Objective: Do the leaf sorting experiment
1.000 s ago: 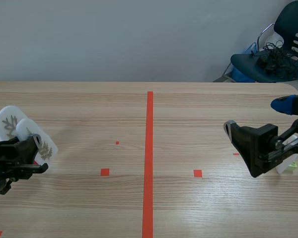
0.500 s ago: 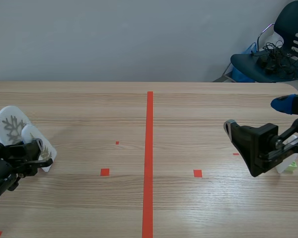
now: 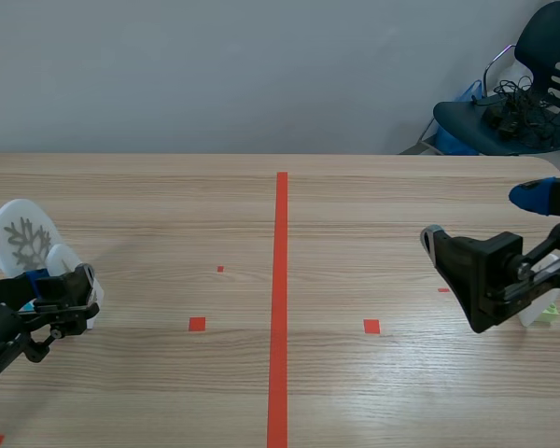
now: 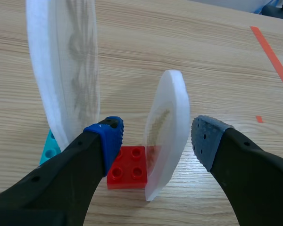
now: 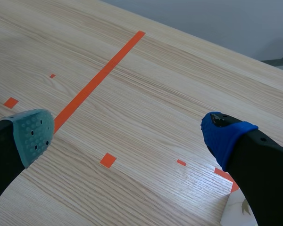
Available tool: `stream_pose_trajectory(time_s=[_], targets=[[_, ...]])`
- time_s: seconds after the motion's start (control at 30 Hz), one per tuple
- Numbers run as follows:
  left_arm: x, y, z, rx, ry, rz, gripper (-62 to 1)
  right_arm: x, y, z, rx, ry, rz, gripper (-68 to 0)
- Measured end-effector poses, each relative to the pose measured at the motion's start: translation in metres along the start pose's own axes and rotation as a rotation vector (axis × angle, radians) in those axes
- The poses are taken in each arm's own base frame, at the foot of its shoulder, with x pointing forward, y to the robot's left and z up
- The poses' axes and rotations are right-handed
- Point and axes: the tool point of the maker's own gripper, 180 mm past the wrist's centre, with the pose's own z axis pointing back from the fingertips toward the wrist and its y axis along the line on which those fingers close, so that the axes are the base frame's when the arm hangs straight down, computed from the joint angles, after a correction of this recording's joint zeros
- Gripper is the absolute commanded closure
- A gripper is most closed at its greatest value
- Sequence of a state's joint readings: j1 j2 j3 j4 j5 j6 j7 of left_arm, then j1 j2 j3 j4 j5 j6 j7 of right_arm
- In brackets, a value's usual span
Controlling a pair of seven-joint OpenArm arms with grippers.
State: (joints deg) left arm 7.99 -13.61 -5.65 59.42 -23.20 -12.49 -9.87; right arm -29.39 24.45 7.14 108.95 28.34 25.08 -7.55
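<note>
1. Left gripper (image 4: 155, 136) is partly open, straddling the small disc (image 4: 167, 132) on a red brick (image 4: 127, 173) without touching it, at the table's (image 3: 168, 205) 9 o'clock.
2. Large disc (image 4: 61, 70) stands at the small disc's 10 o'clock.
3. Right gripper (image 5: 129, 129) is spread wide at 3 o'clock, holding nothing.

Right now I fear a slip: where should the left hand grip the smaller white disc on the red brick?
Best, I think, grip the smaller disc by its two flat faces, above the red brick, coming straight on as the left hand stands. The disc is upright, its edge toward the hand, between the open fingers.
</note>
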Motion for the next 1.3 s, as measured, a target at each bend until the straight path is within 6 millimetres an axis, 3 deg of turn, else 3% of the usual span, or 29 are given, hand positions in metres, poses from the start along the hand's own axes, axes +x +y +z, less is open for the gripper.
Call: stream_pose_trajectory(time_s=[0.2, 0.4, 0.5, 0.6, 0.7, 0.77, 0.83, 0.87, 1.07, 1.2, 1.3], targets=[[0.015, -0.008, 0.001, -0.026, -0.032, -0.023, -33.9, 0.000, 0.000, 0.000, 0.000, 0.000, 0.000, -65.5], [0.043, -0.010, 0.026, -0.062, -0.080, -0.099, -33.9, 0.000, 0.000, 0.000, 0.000, 0.000, 0.000, -65.5], [0.062, -0.010, 0.043, -0.068, -0.111, -0.148, -33.9, 0.000, 0.000, 0.000, 0.000, 0.000, 0.000, -65.5], [0.095, -0.014, 0.059, -0.081, -0.163, -0.210, -33.9, 0.000, 0.000, 0.000, 0.000, 0.000, 0.000, -65.5], [0.131, -0.034, 0.076, -0.170, -0.197, -0.294, -40.4, 0.000, 0.000, 0.000, 0.000, 0.000, 0.000, -65.5], [0.141, -0.062, 0.089, -0.297, -0.190, -0.350, -50.6, 0.000, -0.001, 0.000, -0.002, 0.000, 0.001, -65.5], [0.133, -0.097, 0.106, -0.490, -0.155, -0.384, -61.7, 0.001, -0.005, 0.001, -0.013, -0.001, 0.005, -65.5], [0.124, -0.112, 0.115, -0.577, -0.127, -0.385, -62.3, 0.002, -0.008, 0.002, -0.022, -0.002, 0.009, -65.5], [0.083, -0.123, 0.126, -0.636, -0.005, -0.305, -62.3, 0.004, -0.031, 0.011, -0.081, 0.009, -0.015, -65.9], [0.071, -0.142, 0.130, -0.693, 0.015, -0.260, -62.3, 0.003, -0.042, 0.017, -0.114, 0.035, -0.011, -67.9], [0.071, -0.146, 0.128, -0.681, 0.009, -0.234, -62.3, 0.014, -0.034, 0.022, -0.101, 0.015, 0.004, -67.9]])
